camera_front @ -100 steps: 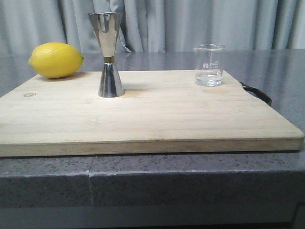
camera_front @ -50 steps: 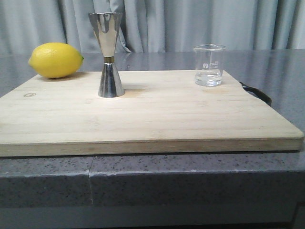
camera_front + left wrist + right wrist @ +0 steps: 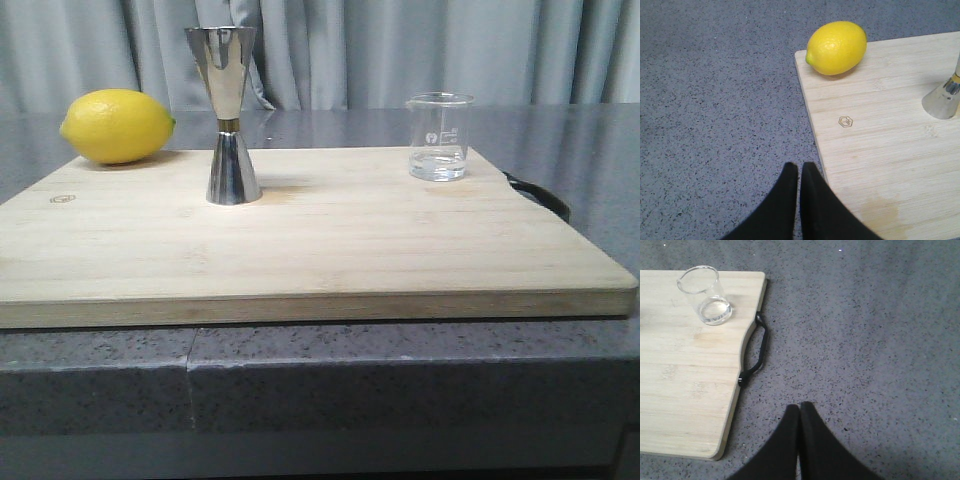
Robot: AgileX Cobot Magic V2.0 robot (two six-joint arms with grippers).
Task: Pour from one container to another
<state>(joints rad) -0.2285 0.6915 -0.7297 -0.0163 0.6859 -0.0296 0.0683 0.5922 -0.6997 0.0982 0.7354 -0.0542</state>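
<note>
Both hands, left hand [image 3: 799, 170] and right hand [image 3: 799, 409], closed, holding nothing.

Kitchen-style counter: speckled stone worktop [image 3: 400, 370], bamboo cutting board [image 3: 330, 250], lemon [image 3: 117, 126].

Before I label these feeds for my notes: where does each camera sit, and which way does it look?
Front: low at the table edge, facing forward over the cutting board toward curtains; no robot parts.
Left wrist: above the board's left corner, looking down at the lemon; shut left hand shows.
Right wrist: above the board's right end, looking down at the beaker; shut right hand shows.
Shared: front and left wrist both show lemon and jigger.
</note>
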